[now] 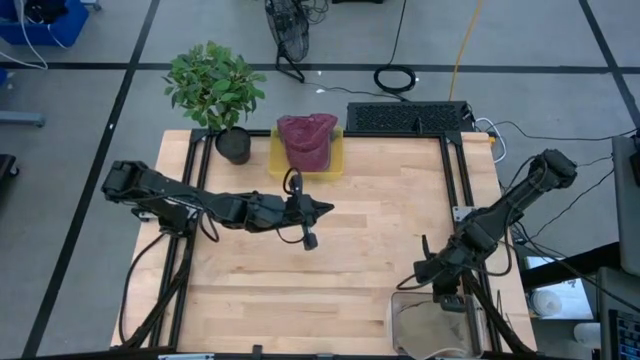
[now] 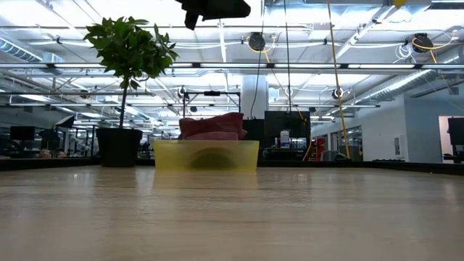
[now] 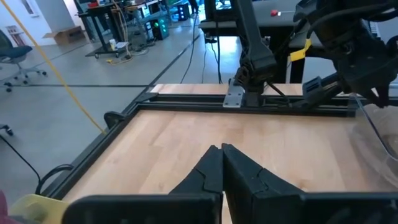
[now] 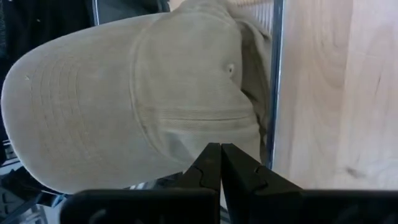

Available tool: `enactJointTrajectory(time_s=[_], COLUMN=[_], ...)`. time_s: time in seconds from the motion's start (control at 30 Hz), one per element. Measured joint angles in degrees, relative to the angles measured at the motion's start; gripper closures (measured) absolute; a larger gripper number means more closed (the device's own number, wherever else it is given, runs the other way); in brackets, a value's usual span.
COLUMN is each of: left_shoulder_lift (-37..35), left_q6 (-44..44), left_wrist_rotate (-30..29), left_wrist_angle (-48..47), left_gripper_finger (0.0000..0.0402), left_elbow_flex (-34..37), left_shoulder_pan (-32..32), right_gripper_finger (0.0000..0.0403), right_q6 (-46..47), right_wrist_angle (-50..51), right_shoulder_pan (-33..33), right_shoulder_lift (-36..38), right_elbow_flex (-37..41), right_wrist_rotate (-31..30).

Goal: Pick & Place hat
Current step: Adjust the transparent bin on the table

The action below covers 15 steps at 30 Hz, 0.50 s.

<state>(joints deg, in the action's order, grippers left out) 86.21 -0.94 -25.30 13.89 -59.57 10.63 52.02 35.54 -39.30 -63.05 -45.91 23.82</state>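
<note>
left tool closed, empty, mid-table | right tool closed, empty, over tan hat | risk: descending closed shoves hat instead of gripping

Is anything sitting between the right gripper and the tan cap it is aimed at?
Nothing visible. The right gripper, shut, hangs just above the tan cap, which lies in the clear bin at the table's near right corner. The left gripper is over mid-table, well clear.
</note>
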Motion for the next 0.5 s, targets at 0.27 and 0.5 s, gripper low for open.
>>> enactJointTrajectory(time_s=[0.27, 0.5], left_shoulder_lift=[0.0, 0.0], left_q6=[0.1, 0.2], left_wrist_rotate=[0.0, 0.0], left_wrist_angle=[-0.2, -0.3], left_gripper_finger=[0.0396, 0.0398], left_elbow_flex=[0.0, 0.0], left_shoulder_pan=[0.0, 0.0], right_gripper_finger=[0.0403, 0.0403], right_q6=[-1.4, -8.0], right_wrist_angle=[0.8, 3.6], right_shoulder_pan=[0.0, 0.7], right_shoulder_lift=[0.0, 0.1], right_elbow_flex=[0.0, 0.0], right_wrist_rotate=[-0.1, -8.1])
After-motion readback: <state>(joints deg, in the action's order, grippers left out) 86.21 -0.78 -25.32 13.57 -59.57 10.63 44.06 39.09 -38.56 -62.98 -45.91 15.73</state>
